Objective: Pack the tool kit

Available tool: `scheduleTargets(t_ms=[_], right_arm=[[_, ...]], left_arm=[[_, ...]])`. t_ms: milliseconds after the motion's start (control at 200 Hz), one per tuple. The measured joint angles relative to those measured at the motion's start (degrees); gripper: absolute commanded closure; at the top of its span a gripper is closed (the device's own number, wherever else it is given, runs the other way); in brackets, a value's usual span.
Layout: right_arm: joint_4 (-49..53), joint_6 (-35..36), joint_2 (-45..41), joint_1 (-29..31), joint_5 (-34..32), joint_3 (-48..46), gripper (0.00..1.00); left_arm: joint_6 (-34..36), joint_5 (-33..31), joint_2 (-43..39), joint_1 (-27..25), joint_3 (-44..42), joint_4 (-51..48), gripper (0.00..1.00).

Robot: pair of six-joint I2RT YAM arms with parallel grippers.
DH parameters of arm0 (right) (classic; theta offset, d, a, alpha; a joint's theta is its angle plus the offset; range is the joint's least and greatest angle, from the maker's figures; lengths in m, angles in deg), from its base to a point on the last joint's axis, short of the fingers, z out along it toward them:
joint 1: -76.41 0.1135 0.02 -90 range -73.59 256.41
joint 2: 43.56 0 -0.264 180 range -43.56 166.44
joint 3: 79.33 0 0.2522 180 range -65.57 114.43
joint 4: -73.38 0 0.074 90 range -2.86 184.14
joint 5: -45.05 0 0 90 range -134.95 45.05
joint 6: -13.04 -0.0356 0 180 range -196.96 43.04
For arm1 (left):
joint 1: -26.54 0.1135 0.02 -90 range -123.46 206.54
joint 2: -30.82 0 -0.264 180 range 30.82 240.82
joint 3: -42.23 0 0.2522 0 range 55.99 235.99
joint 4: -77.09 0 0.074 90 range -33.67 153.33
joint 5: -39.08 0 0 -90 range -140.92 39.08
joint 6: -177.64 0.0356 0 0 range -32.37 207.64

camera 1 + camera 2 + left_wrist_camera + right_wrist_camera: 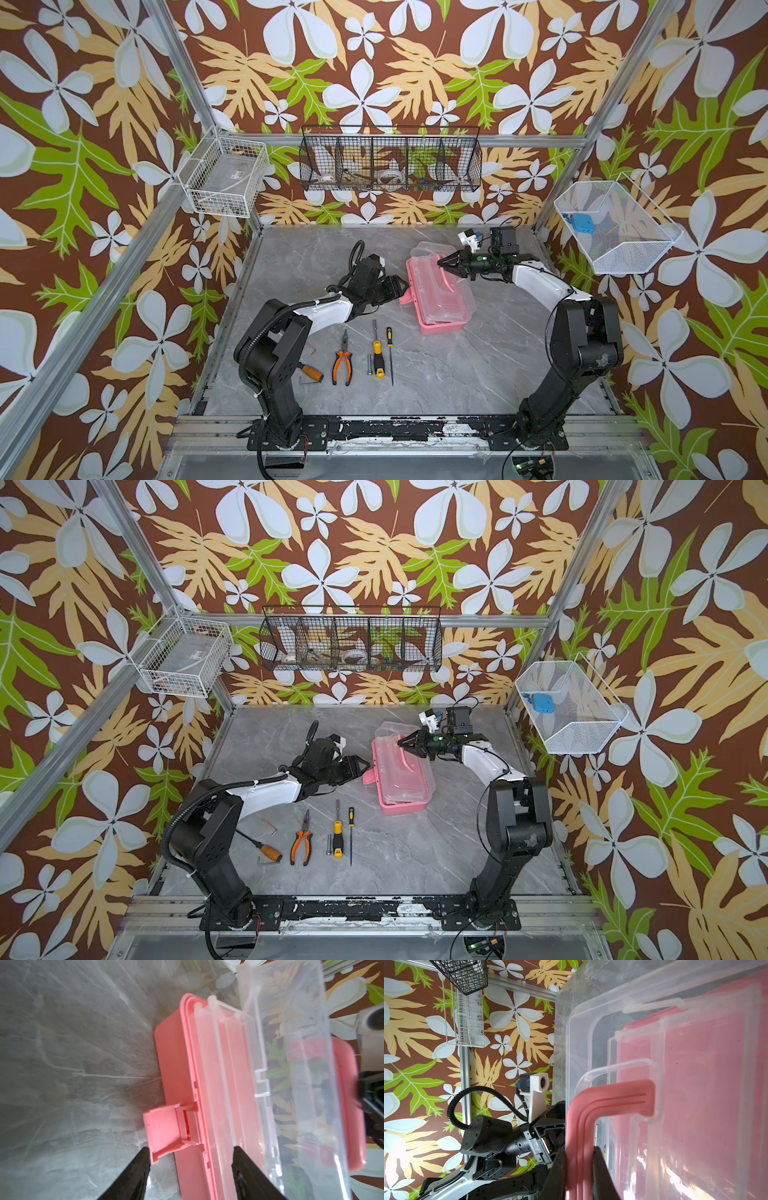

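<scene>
Step in hand, as I read it: opening the case; no tool is packed yet.

- The rectangular pink plastic case (pixel 444 326) is sitting on the grey marble-look tabletop (pixel 457 374), at about 1 o'clock from its centre.
- The right claw (pixel 442 263) is clamping the curved pink handle (pixel 612 1097) of the clear plastic lid (pixel 301 1022). The lid is standing raised off the base.
- The left claw (pixel 190 1148) is hovering with its jaws apart, holding nothing. It is just beside the flipped-out pink latch (pixel 164 1126) at the case's 9 o'clock.
- The orange-black pliers (pixel 341 359), the stubby yellow-black screwdriver (pixel 377 355) and the slim yellow-black screwdriver (pixel 390 349) are lying in a row at 7 o'clock of the case.

The next move is probably calling for swinging the lid fully back until it rests open. After that, the free claw would be going for a tool.
</scene>
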Motion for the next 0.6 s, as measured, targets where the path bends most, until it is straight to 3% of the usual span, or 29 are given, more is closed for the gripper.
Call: scheduleTargets(t_ms=[601], right_arm=[[-1.5, -1.1, 0.9, -3.0, 2.7, 0.2, 0.85]], left_arm=[[-1.3, 1.0, 9.5, -0.3, 6.8, 3.6, 0.3]])
